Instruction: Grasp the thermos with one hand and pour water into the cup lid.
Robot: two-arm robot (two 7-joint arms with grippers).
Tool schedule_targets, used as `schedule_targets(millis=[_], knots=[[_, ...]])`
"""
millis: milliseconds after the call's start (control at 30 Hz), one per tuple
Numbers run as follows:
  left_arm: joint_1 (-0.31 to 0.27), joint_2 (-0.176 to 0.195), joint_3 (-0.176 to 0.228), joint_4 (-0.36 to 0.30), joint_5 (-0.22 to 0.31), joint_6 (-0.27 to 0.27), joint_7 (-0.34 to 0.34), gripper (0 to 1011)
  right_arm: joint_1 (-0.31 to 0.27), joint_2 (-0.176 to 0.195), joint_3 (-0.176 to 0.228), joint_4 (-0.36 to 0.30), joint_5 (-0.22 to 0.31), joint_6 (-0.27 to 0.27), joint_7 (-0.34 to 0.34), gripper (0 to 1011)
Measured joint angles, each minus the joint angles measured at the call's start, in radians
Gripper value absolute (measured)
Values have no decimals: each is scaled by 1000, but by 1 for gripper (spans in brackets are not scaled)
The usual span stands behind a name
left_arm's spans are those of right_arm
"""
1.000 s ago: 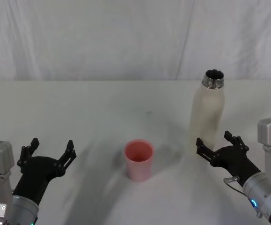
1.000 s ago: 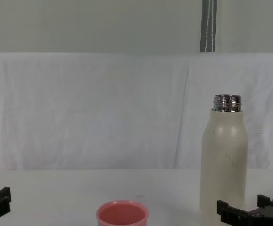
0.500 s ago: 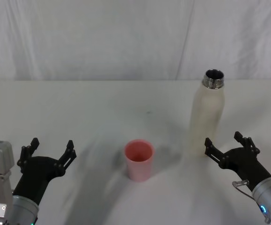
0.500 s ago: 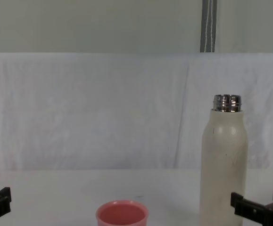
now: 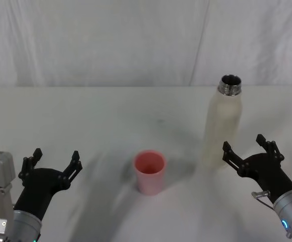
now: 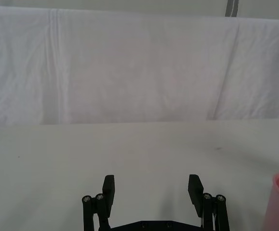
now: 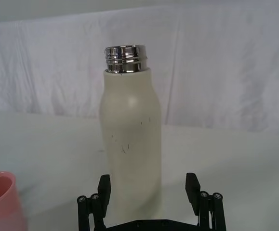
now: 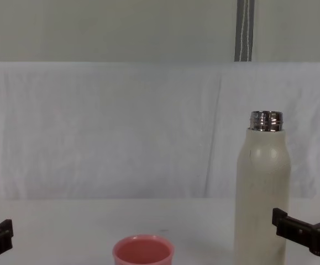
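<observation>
The thermos (image 5: 223,121), a tall cream-white bottle with an open steel neck, stands upright on the white table at the right; it also appears as the thermos (image 7: 130,134) and the thermos (image 8: 262,190). The cup lid (image 5: 150,171), a small pink cup, sits upright near the table's middle, left of the bottle, and shows as the cup lid (image 8: 143,252). My right gripper (image 5: 248,146) is open just right of and in front of the bottle's lower part, not touching it. My left gripper (image 5: 55,157) rests open at the near left, well away from the cup.
A white cloth backdrop (image 5: 135,40) rises behind the table's far edge. The white tabletop (image 5: 85,116) stretches bare between the cup and the backdrop.
My right gripper has moved right and a little up and forward, coming alongside the bottle's base. The left arm, the bottle and the cup have stayed put.
</observation>
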Motion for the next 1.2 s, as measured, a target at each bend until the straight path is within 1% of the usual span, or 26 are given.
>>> schedule_targets(millis=[233,567,667,900,1200], knots=[[0,0,0,0,0,0,0,1001,-16,-17,2,-8,-24,-30,-12,1001],[0,0,0,0,0,0,0,1001,-39,-37,4,-17,-41,-53,-19,1001],[0,0,0,0,0,0,0,1001,-48,-45,3,-21,-58,-66,-28,1001],[0,0,0,0,0,0,0,1001,-50,-49,-14,-31,-102,-79,-30,1001],[0,0,0,0,0,0,0,1001,-43,-39,-39,-42,-122,-69,5,1001]])
